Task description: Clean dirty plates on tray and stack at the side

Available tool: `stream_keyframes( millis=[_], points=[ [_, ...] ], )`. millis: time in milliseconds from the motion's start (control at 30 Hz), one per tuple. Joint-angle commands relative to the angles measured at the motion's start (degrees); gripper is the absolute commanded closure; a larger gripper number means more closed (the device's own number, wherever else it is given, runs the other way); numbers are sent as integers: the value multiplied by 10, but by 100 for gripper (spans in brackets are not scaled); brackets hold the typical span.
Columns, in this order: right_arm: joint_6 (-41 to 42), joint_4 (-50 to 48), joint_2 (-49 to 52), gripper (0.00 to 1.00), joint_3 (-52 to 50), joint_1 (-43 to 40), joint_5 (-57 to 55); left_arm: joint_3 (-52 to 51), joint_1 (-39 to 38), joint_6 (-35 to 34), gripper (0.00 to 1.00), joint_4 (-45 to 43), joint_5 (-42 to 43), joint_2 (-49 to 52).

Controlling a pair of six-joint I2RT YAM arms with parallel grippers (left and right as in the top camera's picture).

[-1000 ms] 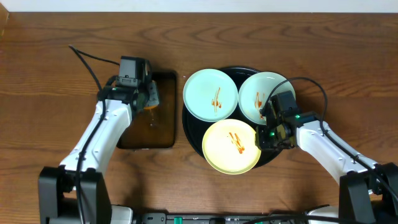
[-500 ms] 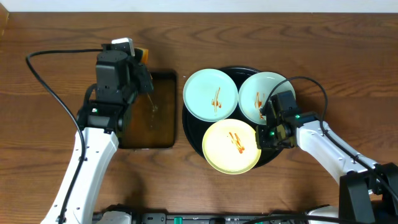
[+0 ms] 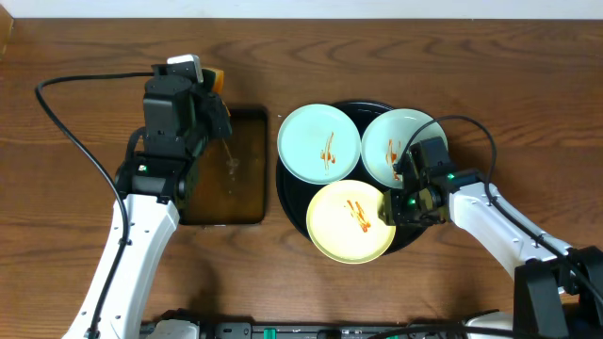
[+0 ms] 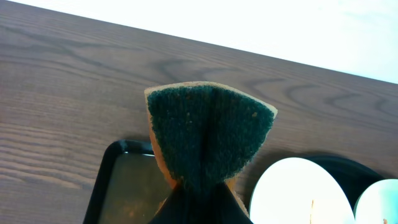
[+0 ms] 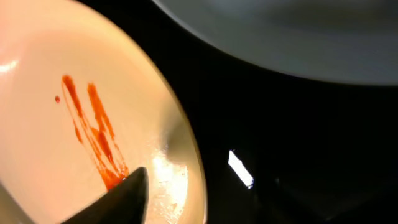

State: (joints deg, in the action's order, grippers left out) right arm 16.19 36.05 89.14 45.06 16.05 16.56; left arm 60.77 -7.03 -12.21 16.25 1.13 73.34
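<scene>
The right tool (image 3: 396, 209) stands with its jaws wider apart than half a second earlier. One finger (image 5: 118, 199) reaches in over the pale yellow round plastic plate (image 3: 350, 221), and it grasps nothing. The left arm, down at the smaller tray a second ago, is now raised.

The yellow plate lies on the large round glossy black tray (image 3: 288, 196), on the side toward the surface's near edge, and its rim hangs out past the tray's rim. Reddish-brown sauce streaks (image 3: 357, 215) cross its middle. It looks light, thin and stiff, and is probably slick where sauced. The rim on its right side, just by the parted jaws, seems the place to pinch, though a shallow bite could slip.

A pale mint-blue round plastic plate (image 3: 318, 143) and a second mint-blue plate (image 3: 396, 141) crowd the tray's far half, both streaked. They sit close against the yellow one, but I cannot tell whether they touch. The second is just beside the right tool, so a lift could nudge it.

Toward the surface's left edge, the left tool (image 4: 200, 208) is clenched on a folded green-and-orange sponge (image 4: 208, 130). It holds the sponge above the far end of the rectangular dark tray (image 3: 245, 188) on the brown wooden surface (image 3: 57, 235).
</scene>
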Motion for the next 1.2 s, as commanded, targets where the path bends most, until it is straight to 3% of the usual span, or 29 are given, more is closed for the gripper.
stream_keyframes(
  millis=[0, 33, 233, 300, 400, 533, 767, 1167],
  points=[
    [1, -4, 4, 12, 6, 5, 22, -1, -1, -5, 93, -5, -3, -8],
    [1, -4, 4, 1, 6, 5, 21, -1, -1, -5, 93, -5, -3, -8],
    [1, -3, 4, 2, 6, 5, 21, -1, -1, -5, 92, -4, -3, -8],
    [1, -3, 4, 25, 6, 5, 21, -1, -1, -5, 93, -1, -3, -8],
    [18, 1, 4, 77, 6, 5, 21, -1, -1, -5, 93, 6, -3, -8],
    [23, 2, 4, 96, 6, 5, 21, -1, -1, -5, 93, 8, -3, -8],
    [23, 2, 4, 99, 6, 5, 12, -1, -1, -6, 93, 18, -3, -7],
    [35, 8, 4, 99, 6, 5, -28, -2, -1, -62, 93, 197, -1, 43]
  ],
)
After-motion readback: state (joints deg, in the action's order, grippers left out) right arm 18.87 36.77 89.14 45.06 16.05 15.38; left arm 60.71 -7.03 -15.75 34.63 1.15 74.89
